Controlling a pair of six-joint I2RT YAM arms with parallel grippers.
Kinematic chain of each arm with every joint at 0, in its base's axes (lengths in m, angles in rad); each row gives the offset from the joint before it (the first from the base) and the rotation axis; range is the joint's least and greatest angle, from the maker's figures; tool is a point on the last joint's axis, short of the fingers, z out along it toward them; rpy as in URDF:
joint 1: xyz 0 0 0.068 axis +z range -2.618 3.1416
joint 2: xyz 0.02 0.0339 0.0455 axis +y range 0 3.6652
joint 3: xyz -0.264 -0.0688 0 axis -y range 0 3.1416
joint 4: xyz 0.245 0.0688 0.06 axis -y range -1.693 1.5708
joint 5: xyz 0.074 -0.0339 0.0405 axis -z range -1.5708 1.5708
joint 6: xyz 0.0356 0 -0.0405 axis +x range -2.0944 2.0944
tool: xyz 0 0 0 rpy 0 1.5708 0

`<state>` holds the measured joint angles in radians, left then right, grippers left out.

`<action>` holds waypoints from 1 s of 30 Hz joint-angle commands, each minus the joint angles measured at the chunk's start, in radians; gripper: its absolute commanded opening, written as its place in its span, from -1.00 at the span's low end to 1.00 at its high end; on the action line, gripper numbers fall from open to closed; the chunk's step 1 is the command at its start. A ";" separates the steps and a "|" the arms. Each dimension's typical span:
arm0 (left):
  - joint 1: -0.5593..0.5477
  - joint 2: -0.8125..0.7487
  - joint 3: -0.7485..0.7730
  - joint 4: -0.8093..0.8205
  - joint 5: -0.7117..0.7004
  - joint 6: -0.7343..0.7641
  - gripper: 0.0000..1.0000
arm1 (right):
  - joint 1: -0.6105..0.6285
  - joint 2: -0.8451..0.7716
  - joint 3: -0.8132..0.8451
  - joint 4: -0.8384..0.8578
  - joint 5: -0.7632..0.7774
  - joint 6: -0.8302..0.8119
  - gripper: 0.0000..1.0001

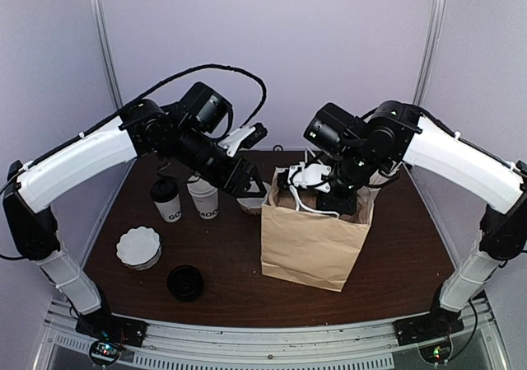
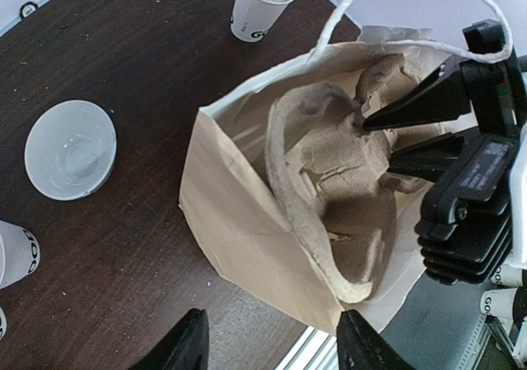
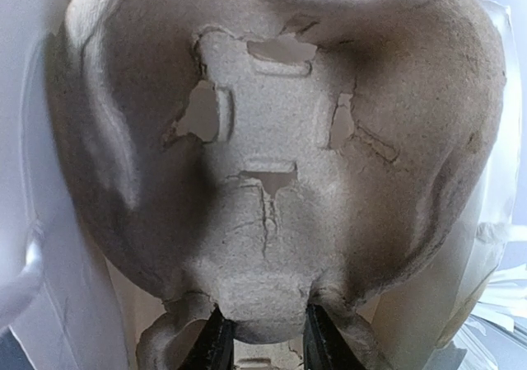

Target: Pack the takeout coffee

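right pincer clamped on pulp tray inside bag, left pincer apart at bag's 10 o'clock, lidded coffee at 9 o'clock

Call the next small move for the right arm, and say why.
Probably lower the right gripper and lay the pulp cup carrier flat on the floor of the paper bag, then release. The carrier is pinched by its middle and sits roughly level inside the bag. The takeout coffee stands on the table, and the left gripper is open and empty.
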<state>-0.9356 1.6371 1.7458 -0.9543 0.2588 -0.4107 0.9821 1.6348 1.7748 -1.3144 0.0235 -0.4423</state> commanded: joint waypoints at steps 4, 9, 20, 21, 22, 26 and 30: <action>-0.014 0.023 0.038 0.044 0.052 -0.023 0.12 | 0.001 -0.028 -0.026 -0.003 0.021 0.001 -0.47; -0.015 0.044 0.049 0.019 0.040 -0.022 0.10 | 0.000 -0.030 -0.025 -0.004 0.024 0.002 -0.47; -0.015 0.089 0.120 -0.077 -0.073 -0.031 0.00 | -0.007 -0.032 -0.030 -0.017 0.015 -0.004 -0.47; -0.015 0.091 0.130 -0.093 -0.096 -0.031 -0.01 | -0.007 -0.035 -0.033 -0.022 0.012 -0.007 -0.47; -0.014 0.093 0.138 -0.106 -0.110 -0.030 -0.02 | -0.006 -0.041 -0.039 -0.025 0.011 -0.010 -0.47; -0.015 0.094 0.161 -0.124 -0.116 -0.029 -0.08 | -0.009 -0.041 -0.050 -0.054 -0.005 -0.018 -0.48; -0.020 0.078 0.154 -0.072 -0.063 -0.022 0.00 | -0.012 -0.011 -0.056 -0.066 -0.033 -0.006 -0.48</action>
<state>-0.9466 1.7233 1.8839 -1.0538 0.1791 -0.4362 0.9764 1.6230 1.7332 -1.3403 0.0193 -0.4473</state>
